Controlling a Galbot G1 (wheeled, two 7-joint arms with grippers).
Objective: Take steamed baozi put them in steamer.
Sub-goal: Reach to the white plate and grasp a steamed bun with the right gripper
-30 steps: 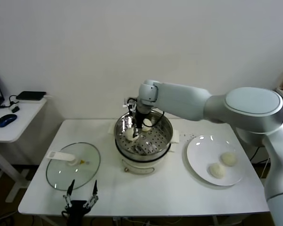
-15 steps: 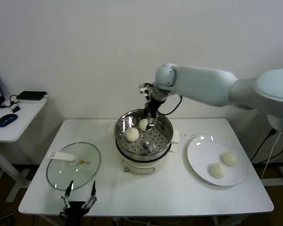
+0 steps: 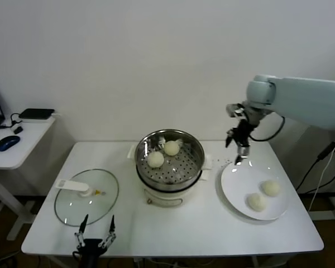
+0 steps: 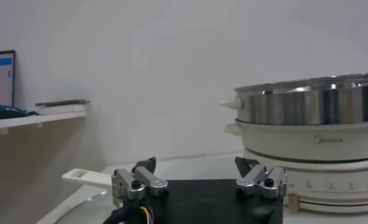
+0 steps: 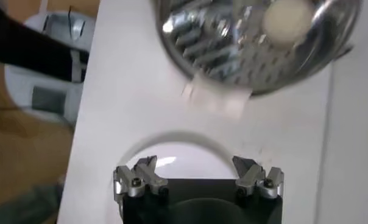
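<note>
Head view: two steamed baozi [image 3: 156, 159] already sit in the steamer [image 3: 169, 165], two more wait on the plate [image 3: 234, 181], and the right claw [image 3: 238, 148] hangs empty above the plate's far edge, so roughly halfway done. Left wrist view: the left claw [image 4: 199, 182] sits parked low by the table's front edge, spread wide, nothing held. Right wrist view: the right one's jaws gape wide over the plate, with the steamer beyond.
</note>
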